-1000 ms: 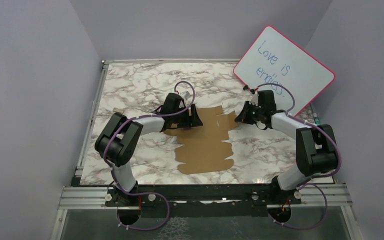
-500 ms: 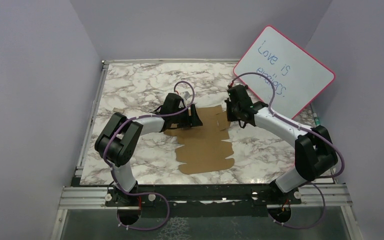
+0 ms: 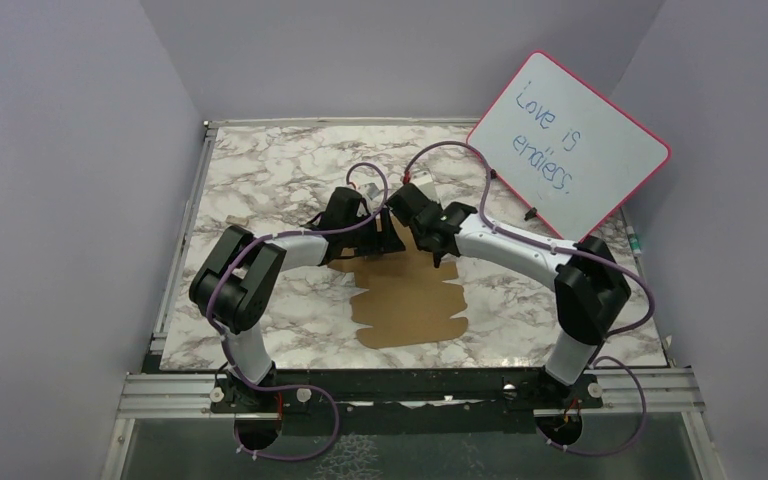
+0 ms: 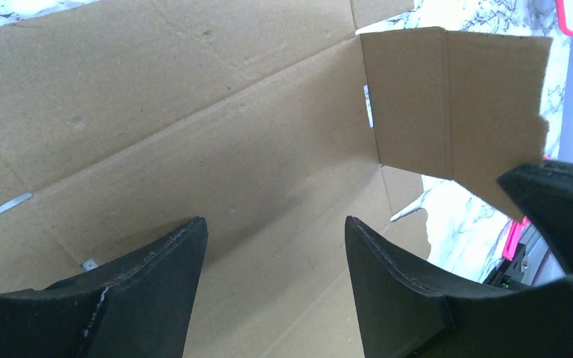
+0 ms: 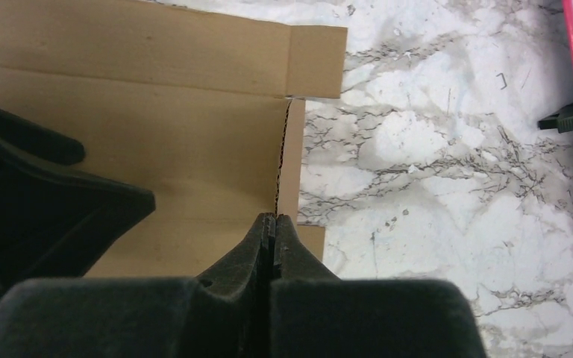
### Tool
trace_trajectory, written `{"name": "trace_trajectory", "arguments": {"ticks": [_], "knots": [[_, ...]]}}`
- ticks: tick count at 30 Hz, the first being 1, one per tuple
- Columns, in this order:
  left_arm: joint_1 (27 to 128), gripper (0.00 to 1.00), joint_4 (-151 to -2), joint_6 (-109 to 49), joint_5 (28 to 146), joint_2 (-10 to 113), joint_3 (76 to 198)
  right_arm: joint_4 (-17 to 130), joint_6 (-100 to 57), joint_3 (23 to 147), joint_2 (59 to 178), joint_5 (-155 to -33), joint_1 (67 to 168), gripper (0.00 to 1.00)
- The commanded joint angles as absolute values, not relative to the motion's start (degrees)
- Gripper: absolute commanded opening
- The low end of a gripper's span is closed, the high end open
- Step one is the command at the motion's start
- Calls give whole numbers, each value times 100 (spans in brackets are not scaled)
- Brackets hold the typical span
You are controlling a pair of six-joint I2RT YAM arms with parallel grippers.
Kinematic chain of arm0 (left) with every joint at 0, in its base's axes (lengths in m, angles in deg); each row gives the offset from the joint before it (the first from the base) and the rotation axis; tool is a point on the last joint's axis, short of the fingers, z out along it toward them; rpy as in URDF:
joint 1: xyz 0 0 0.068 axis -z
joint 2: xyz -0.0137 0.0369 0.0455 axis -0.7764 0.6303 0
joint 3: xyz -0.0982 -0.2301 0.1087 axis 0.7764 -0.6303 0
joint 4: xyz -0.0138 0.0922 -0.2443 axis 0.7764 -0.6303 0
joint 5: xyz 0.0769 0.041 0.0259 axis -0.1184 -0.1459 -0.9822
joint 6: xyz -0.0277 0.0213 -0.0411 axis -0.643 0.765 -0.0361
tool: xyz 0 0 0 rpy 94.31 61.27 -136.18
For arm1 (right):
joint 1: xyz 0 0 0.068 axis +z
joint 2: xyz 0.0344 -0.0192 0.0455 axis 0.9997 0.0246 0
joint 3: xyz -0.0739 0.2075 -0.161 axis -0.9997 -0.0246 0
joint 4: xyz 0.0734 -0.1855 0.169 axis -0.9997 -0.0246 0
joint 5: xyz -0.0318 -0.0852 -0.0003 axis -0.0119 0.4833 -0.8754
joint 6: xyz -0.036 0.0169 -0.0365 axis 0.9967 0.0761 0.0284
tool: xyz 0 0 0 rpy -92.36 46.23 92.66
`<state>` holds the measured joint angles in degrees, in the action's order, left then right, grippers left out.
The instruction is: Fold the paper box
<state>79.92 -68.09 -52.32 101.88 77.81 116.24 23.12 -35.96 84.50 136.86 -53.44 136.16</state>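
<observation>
The paper box (image 3: 410, 300) is a flat brown die-cut cardboard sheet lying mid-table. My left gripper (image 3: 388, 240) stands open at the sheet's far left part, with its fingertips (image 4: 186, 231) spread just above a panel (image 4: 194, 112). One side flap (image 4: 433, 97) stands upright. My right gripper (image 3: 436, 250) is shut, its tips (image 5: 271, 218) meeting on that flap's edge (image 5: 282, 156), seen end-on. A right finger (image 4: 556, 201) shows at the flap's lower corner. A left finger (image 5: 45, 194) lies close beside the right gripper.
A pink-rimmed whiteboard (image 3: 568, 145) leans at the back right, with a black clip (image 5: 571, 119) at its foot. A tiny tan scrap (image 3: 232, 221) lies at the left. Marble table top (image 3: 280, 170) surrounds the sheet, with purple walls on three sides.
The right arm has swept left from the sheet's right edge to beside the left gripper, and the right flap has come up from flat to upright. The left arm has not moved.
</observation>
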Motion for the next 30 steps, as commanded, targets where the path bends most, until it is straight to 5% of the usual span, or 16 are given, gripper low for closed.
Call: {"name": "trace_trajectory", "arguments": {"ticks": [1,11,20,30], "knots": [[8028,70,-6892,-5323,10221,7823,11409,1845,-3967,8785,14072,-5001,13910,2],[8020,70,-6802,-5307,10203,7636,11222,1969,-4124,8697,13833,-5148,13974,11],[8020,75,-7136,-5187,10054,7129,11456,2264,-3889,8225,12764,-5347,13947,30],[7581,80,-7959,-4967,9971,6175,11624,3264,-2478,7808,12212,-7422,12883,50]]}}
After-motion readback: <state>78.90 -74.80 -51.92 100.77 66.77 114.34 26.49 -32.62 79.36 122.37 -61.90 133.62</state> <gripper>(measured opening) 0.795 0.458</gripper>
